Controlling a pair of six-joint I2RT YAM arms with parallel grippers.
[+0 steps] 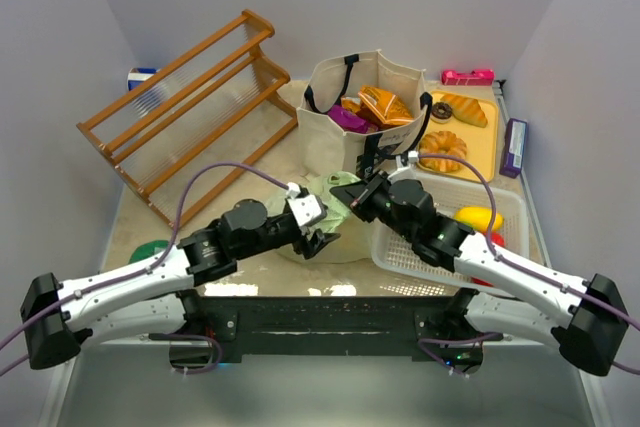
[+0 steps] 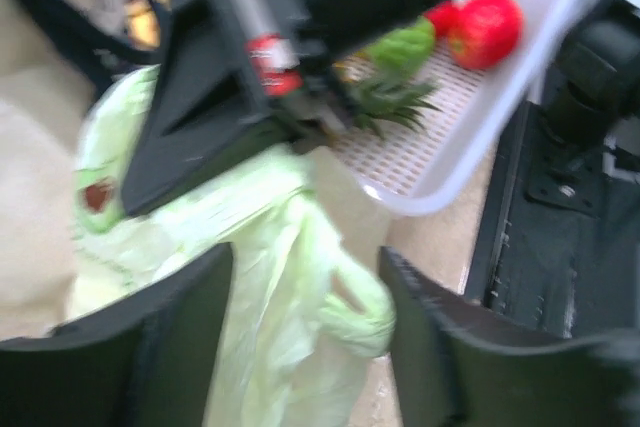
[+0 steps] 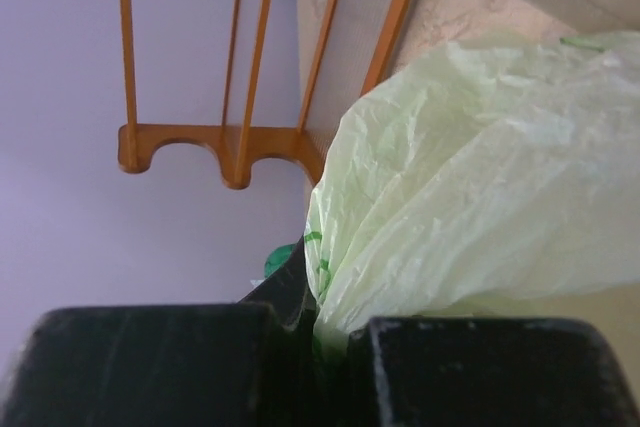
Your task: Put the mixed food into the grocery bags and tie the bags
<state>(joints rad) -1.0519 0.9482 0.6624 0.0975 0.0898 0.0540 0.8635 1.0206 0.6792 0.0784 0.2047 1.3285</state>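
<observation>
The pale green plastic bag [image 1: 327, 187] lies crumpled at the table's middle, between my two grippers. My right gripper [image 3: 335, 337] is shut on a gathered fold of that bag [image 3: 480, 187]. My left gripper [image 2: 305, 347] stands open, its fingers [image 2: 150, 347] apart on either side of a twisted loop of the bag [image 2: 290, 247] without pinching it. Behind stands the beige canvas tote [image 1: 330, 137] with orange [image 1: 385, 105] and purple [image 1: 348, 119] snack packets inside. A yellow banana [image 1: 478, 217] lies in the white mesh basket [image 1: 400, 252].
A wooden rack [image 1: 190, 97] lies at the back left. A yellow tray [image 1: 492, 147] with donuts and bread sits at the back right. The basket [image 2: 440, 167] also holds red fruit [image 2: 485, 27] and a pineapple [image 2: 390, 97]. A dark green bundle [image 1: 150, 250] lies at left.
</observation>
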